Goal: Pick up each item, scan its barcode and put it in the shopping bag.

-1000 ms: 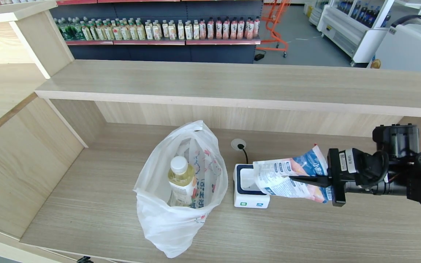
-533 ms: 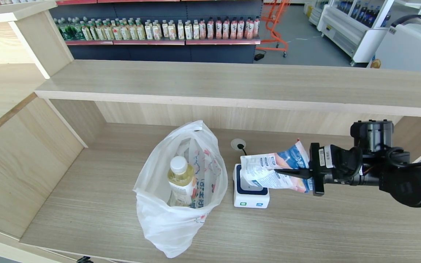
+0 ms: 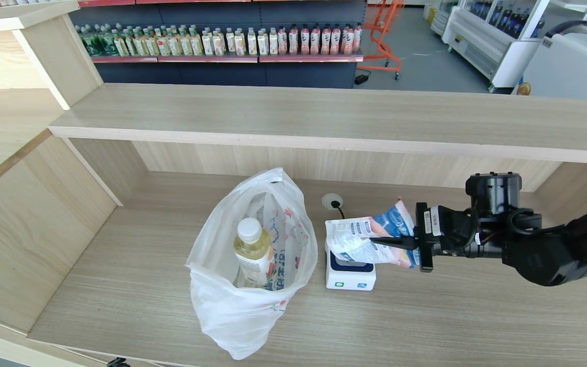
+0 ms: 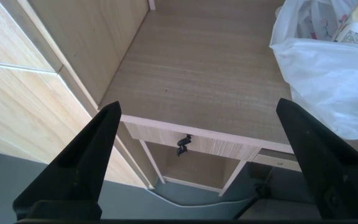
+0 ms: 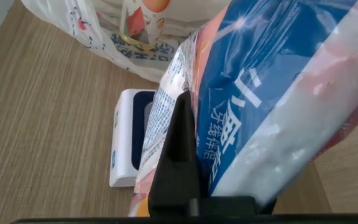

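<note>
My right gripper [image 3: 393,240] is shut on a white, blue and pink snack pouch [image 3: 367,238], held upright just above the white barcode scanner [image 3: 350,275] on the counter. In the right wrist view the pouch [image 5: 272,106] covers most of the scanner [image 5: 126,146]. To the scanner's left stands the open white shopping bag [image 3: 252,265] with a bottle of yellow drink [image 3: 252,250] inside. My left gripper [image 4: 197,155] hangs open off the counter's near left edge, with the bag [image 4: 328,68] a short way beyond it.
The scanner's black cable runs to a grommet [image 3: 332,201] at the back of the wooden counter [image 3: 130,295]. A raised shelf [image 3: 324,117] overhangs the back, and a wooden side wall [image 3: 33,229] closes the left.
My right arm has carried the pouch leftward, from beside the scanner to over its window. The bag and bottle have stayed put.
</note>
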Controlling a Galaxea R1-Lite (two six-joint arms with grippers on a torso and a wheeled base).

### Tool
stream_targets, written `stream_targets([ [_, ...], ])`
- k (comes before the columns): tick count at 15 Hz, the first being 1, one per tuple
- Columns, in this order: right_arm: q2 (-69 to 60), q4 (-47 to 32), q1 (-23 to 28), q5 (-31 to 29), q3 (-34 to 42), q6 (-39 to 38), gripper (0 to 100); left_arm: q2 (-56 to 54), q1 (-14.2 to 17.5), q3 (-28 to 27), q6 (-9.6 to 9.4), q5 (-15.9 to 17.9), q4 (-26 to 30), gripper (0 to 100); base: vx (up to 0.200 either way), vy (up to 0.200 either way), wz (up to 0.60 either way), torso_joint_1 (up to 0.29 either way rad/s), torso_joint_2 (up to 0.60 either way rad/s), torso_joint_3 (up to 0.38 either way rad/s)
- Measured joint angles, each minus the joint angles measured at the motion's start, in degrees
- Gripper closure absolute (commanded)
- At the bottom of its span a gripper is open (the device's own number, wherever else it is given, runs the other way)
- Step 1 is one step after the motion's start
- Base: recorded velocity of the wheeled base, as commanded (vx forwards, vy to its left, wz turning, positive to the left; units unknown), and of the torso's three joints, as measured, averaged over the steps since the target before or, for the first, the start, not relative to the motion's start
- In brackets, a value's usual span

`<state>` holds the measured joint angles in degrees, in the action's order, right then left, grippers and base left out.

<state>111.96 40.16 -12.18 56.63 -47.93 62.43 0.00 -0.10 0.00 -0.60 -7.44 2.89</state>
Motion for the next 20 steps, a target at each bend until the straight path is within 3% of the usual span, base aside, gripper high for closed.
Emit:
stream_targets([
  [4, 0.9, -0.1, -0.6, 0.0, -1.3, -0.8, 100, 0.0, 0.0, 0.0, 0.00, 0.0, 0.0, 0, 0.000, 0.000, 0.00, 0.000, 0.00, 0.000],
  [10, -0.7, -0.1, 0.0, 0.0, -1.3, -8.8, 100, 0.0, 0.0, 0.0, 0.00, 0.0, 0.0, 0, 0.000, 0.000, 0.00, 0.000, 0.00, 0.000],
  [12, -4.4, -0.4, 0.1, -0.5, -0.3, -17.9, 100, 0.0, 0.0, 0.0, -0.02, 0.0, 0.0, 0, 0.000, 0.000, 0.00, 0.000, 0.00, 0.000],
  [16, -19.2, -4.6, 0.0, -10.2, 5.4, -53.5, 100, 0.0, 0.0, 0.0, -0.02, 0.0, 0.0, 0, 0.000, 0.000, 0.00, 0.000, 0.00, 0.000],
  [20, -23.6, -10.9, -1.1, -13.7, 8.0, -58.1, 100, 0.0, 0.0, 0.0, 0.00, 0.0, 0.0, 0, 0.000, 0.000, 0.00, 0.000, 0.00, 0.000],
])
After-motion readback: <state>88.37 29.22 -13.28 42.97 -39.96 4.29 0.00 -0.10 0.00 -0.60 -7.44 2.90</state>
